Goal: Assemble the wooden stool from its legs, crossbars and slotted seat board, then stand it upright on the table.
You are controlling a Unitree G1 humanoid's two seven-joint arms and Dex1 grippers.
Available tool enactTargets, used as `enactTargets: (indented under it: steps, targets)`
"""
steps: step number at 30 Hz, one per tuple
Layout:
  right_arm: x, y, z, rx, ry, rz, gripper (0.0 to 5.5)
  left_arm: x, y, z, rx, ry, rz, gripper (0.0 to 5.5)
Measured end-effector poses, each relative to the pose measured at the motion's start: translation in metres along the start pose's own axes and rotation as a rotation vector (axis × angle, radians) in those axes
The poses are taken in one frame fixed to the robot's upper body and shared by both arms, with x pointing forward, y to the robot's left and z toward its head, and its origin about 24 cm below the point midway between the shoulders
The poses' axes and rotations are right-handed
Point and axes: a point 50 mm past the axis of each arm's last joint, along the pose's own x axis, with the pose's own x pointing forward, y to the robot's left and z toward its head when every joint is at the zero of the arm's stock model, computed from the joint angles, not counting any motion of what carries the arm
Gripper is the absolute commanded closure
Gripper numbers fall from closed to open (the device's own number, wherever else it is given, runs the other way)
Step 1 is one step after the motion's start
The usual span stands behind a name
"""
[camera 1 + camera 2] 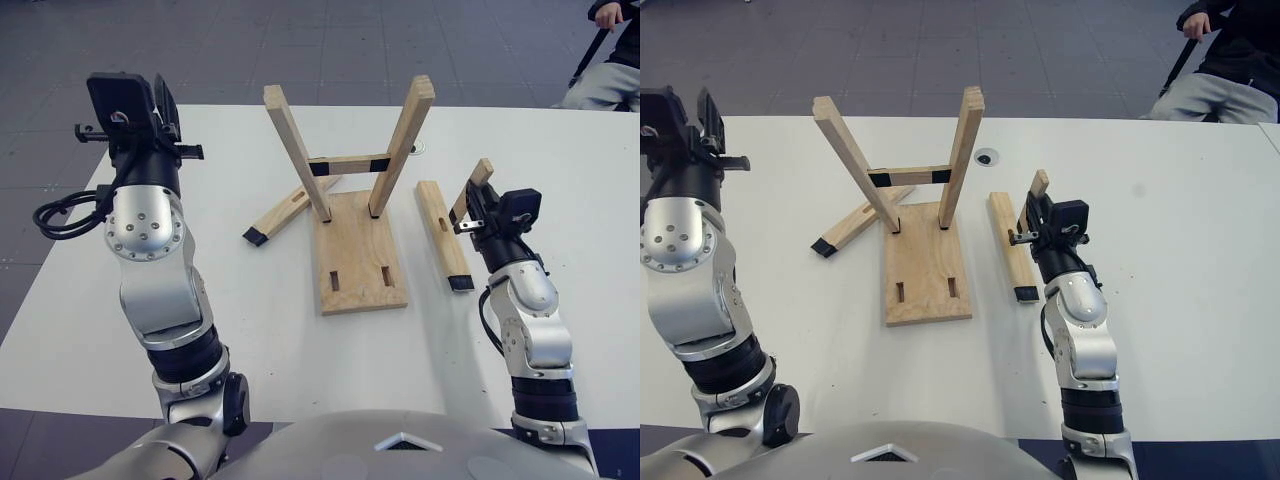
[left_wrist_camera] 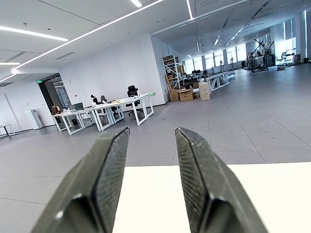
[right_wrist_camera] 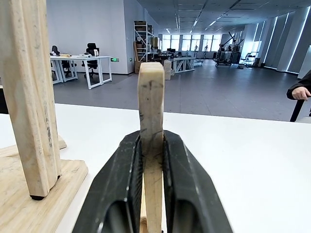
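- The right gripper [image 3: 151,145] is clamped on a short crossbar [image 3: 151,97]. Its two black fingers [image 3: 116,184] press flat on either side, and the pale, square-cut wood stands up past the fingertips.
- Just beside this gripper, on its inner side, a loose leg [image 1: 443,235] lies flat on the white table [image 1: 560,200], its black-capped end nearest the robot.
- Farther in, one seat board [image 1: 355,255] lies flat at the table's middle. It is light plywood with two empty slots [image 1: 334,281] near the robot's edge.
- Two legs stand in the board's far slots, the left leg [image 1: 297,150] and the right leg [image 1: 402,145], splaying apart as they rise.
- A second crossbar [image 1: 348,165] with black ends joins them partway up.
- A fourth leg [image 1: 285,215] lies slantwise on the table, partly behind the left standing leg.
- Counted: four legs, two crossbars, one board.
- The left gripper [image 2: 153,179] is raised at the table's left edge, well apart from the wood. Its fingers are spread with nothing between them.
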Motion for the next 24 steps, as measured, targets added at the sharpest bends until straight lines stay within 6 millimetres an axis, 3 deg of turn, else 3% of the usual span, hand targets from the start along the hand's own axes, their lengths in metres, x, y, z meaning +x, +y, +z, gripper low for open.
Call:
enactTargets:
  steps: [24]
  targets:
    - [0.0065, 0.0056, -0.0095, 0.005, 0.043, 0.042, 5.1, 0.0023, -0.0028, -0.0014, 0.007, 0.007, -0.01, 3.73]
